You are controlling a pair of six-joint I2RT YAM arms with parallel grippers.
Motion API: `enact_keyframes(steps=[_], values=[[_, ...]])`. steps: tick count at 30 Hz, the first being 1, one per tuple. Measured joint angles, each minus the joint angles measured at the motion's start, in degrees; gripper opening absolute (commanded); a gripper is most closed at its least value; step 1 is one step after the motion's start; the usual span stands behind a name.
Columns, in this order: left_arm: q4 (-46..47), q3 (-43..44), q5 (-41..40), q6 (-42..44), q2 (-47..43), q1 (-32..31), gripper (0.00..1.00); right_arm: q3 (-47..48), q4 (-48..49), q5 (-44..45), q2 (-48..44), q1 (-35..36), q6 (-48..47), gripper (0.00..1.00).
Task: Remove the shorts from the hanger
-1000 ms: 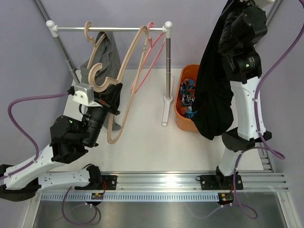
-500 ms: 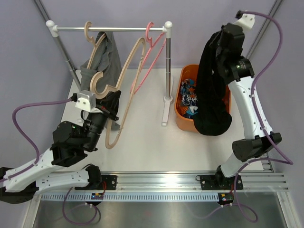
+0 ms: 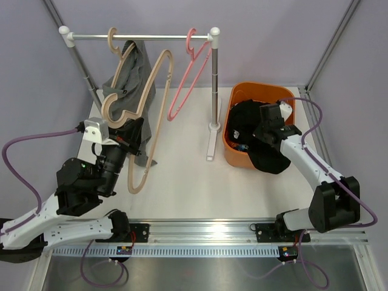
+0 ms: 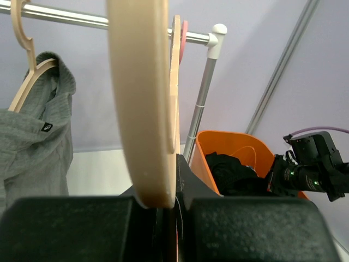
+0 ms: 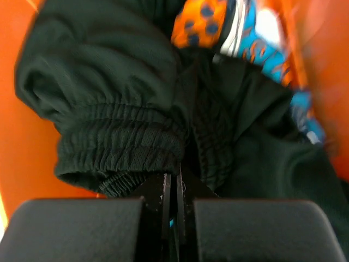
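Right gripper (image 5: pixel 173 183) pinched on black shorts (image 5: pixel 120 71), low in orange bin (image 3: pixel 257 87) atop printed shorts (image 5: pixel 204 22); release fully, lift straight. Left gripper (image 4: pixel 170 203) apparently clamps bare wooden hanger (image 4: pixel 143 98); grey shorts (image 3: pixel 134 71) hang at rail (image 3: pixel 145 37)

Shorts (image 3: pixel 244 116) in bin (image 3: pixel 254 86), right of rack (image 3: pixel 139 37)

At the back of your white surface (image 3: pixel 188 182) you have a clothes rack (image 3: pixel 151 37) of silver tube with white end caps (image 3: pixel 214 31). Its right post (image 3: pixel 214 91) stands upright on a flat white foot (image 3: pixel 211 145). An orange bin (image 3: pixel 257 86) sits just right of that foot. Lilac walls (image 3: pixel 36 85) stand behind, and a metal track (image 3: pixel 206 230) runs along your near edge.
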Motion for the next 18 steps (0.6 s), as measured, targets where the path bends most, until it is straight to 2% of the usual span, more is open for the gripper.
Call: enact_keyframes(steps=[6, 10, 15, 18], values=[[-6.43, 4.42, -2.80, -1.44, 1.36, 0.02, 0.00, -1.27, 3.80, -8.48, 6.19, 0.00, 3.48, 0.01], [-13.86, 14.19, -5.05, -3.48, 5.84, 0.04, 0.00, 3.13, 3.50, -10.67, 13.11, 0.00, 4.04, 0.06], [-27.04, 27.47, -6.67, -7.82, 12.52, 0.28, 0.00, 7.19, 3.78, -12.20, 16.20, 0.00, 4.48, 0.12], [-34.69, 33.70, -6.67, -10.10, 16.57, 0.70, 0.00, 7.19, 4.94, -13.51, 17.46, -0.20, 4.85, 0.13]])
